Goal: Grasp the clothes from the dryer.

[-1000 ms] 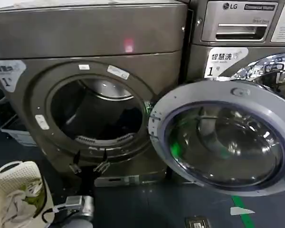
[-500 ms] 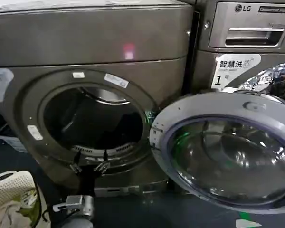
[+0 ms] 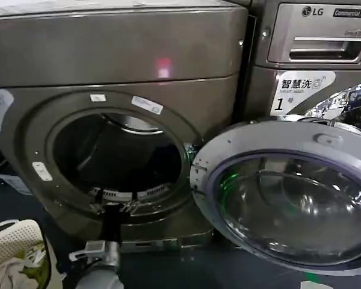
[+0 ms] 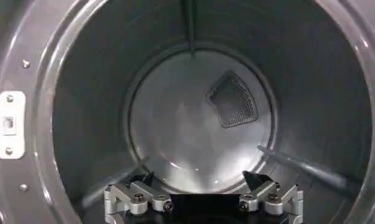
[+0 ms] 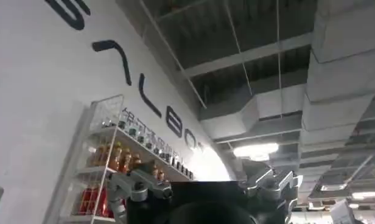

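The dryer (image 3: 120, 54) is the big bronze-grey machine, with its round door (image 3: 289, 192) swung open to the right. Low on the right inside the dark drum lies a dim navy mass, probably the clothes (image 3: 165, 161). My left gripper (image 3: 115, 206) is at the lower lip of the drum mouth. The left wrist view looks straight into the steel drum (image 4: 199, 115) at its bare back wall. There my left gripper (image 4: 199, 182) is open with nothing between its fingers. My right gripper (image 5: 203, 185) is parked, aimed up at a wall and ceiling, open and empty.
An LG machine (image 3: 319, 36) stands to the right, behind the open door. A white basket (image 3: 18, 250) with pale and green cloths sits on the floor at the lower left. A grey crate (image 3: 3, 174) stands beside the dryer's left side.
The head view has drawn closer to the dryer and shifted. My left gripper has advanced from below the drum mouth to its lower lip, staying open.
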Controlling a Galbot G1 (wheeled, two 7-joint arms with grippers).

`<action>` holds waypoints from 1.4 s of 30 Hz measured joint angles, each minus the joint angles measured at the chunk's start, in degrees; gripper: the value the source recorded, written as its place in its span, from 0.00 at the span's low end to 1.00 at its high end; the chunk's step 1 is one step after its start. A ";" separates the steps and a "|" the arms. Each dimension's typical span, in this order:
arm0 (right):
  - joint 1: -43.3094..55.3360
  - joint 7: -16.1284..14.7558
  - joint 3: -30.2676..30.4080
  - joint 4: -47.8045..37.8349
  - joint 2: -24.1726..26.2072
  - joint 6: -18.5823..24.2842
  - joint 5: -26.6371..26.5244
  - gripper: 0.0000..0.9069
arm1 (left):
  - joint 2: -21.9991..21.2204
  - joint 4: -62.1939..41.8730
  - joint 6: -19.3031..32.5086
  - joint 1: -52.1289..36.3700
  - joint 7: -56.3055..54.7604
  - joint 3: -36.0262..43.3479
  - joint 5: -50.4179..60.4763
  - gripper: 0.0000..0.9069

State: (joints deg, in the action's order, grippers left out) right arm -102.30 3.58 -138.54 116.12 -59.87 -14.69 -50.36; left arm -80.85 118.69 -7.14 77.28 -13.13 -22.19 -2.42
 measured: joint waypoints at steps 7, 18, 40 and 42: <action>-0.52 -0.64 -1.33 0.96 0.21 -3.64 1.61 1.00 | -0.20 -6.80 -0.91 -8.31 0.84 1.13 -2.21 1.00; -0.71 -1.92 -2.52 1.29 0.34 -6.77 3.13 1.00 | 0.17 -29.90 -1.74 -30.98 6.26 2.44 0.36 1.00; 0.47 -1.33 -1.91 2.10 -0.89 -8.01 2.56 1.00 | 2.65 -86.85 5.25 -73.73 54.99 23.87 27.34 1.00; 0.58 -1.33 -1.77 2.28 -1.05 -8.07 2.56 1.00 | 1.82 -90.23 5.45 -76.01 57.13 25.51 29.66 1.00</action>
State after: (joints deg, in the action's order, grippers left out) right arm -101.72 2.25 -140.32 118.41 -60.92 -22.77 -47.79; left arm -79.03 28.46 -1.69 1.28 44.00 3.31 27.24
